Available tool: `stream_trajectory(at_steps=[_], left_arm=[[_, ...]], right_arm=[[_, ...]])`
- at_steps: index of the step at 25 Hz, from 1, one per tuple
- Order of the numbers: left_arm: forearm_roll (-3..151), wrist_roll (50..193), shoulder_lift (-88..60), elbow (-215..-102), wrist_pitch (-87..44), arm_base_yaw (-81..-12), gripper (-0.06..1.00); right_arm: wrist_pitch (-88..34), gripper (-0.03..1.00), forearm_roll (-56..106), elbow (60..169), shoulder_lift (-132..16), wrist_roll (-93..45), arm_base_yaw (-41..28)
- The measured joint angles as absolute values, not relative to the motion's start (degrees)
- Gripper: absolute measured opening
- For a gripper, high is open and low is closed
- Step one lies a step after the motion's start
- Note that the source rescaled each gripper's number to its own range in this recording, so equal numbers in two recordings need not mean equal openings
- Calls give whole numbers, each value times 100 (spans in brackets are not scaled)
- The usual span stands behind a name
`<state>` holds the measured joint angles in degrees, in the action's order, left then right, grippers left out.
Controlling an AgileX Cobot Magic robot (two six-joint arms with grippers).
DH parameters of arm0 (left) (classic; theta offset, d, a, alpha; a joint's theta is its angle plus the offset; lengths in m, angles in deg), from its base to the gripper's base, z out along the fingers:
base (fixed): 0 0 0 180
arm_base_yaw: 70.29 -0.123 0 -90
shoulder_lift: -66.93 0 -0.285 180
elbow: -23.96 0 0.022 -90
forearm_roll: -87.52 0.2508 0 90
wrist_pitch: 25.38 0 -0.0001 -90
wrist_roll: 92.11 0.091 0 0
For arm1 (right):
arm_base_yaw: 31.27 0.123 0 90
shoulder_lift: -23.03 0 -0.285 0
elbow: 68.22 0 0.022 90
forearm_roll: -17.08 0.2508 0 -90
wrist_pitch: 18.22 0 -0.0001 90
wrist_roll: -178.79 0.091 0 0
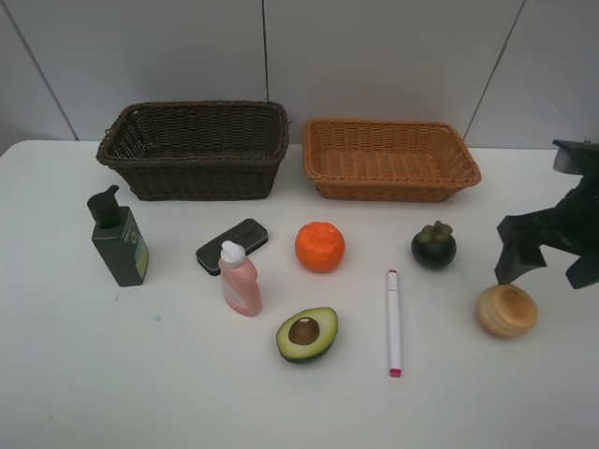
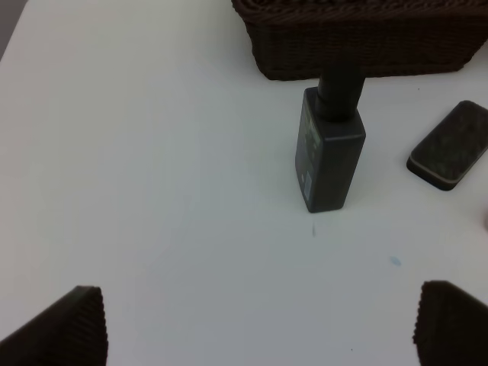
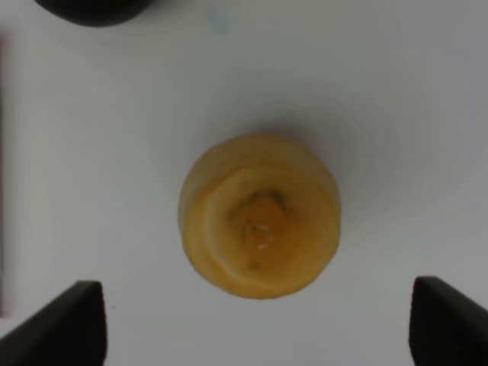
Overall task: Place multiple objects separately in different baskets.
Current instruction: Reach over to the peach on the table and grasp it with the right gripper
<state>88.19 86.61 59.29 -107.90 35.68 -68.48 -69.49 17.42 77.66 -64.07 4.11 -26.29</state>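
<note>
On the white table lie an orange (image 1: 320,247), a halved avocado (image 1: 307,334), a mangosteen (image 1: 433,245), a tan round fruit (image 1: 506,311), a marker (image 1: 394,323), a pink bottle (image 1: 240,279), a black device (image 1: 232,246) and a green pump bottle (image 1: 119,238). The dark basket (image 1: 192,150) and the orange-tan basket (image 1: 391,159) stand behind them. My right gripper (image 1: 546,271) hovers open just above the tan fruit (image 3: 259,217). My left gripper (image 2: 259,335) is open, off the pump bottle (image 2: 329,156), and hidden in the exterior view.
The baskets sit side by side against the back wall. The table's front edge (image 1: 299,444) lies beyond the avocado and marker. In the left wrist view the dark basket (image 2: 358,38) and the black device (image 2: 450,145) flank the pump bottle.
</note>
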Motion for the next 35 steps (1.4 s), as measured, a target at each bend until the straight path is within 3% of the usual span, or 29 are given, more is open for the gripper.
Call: stream_trajectory(at_steps=[35], left_arm=[[8819,8661,5929,-10790,3568,-6848,100]], right_arm=[[-6088,98,1845,7772,-8531,415,-2629]])
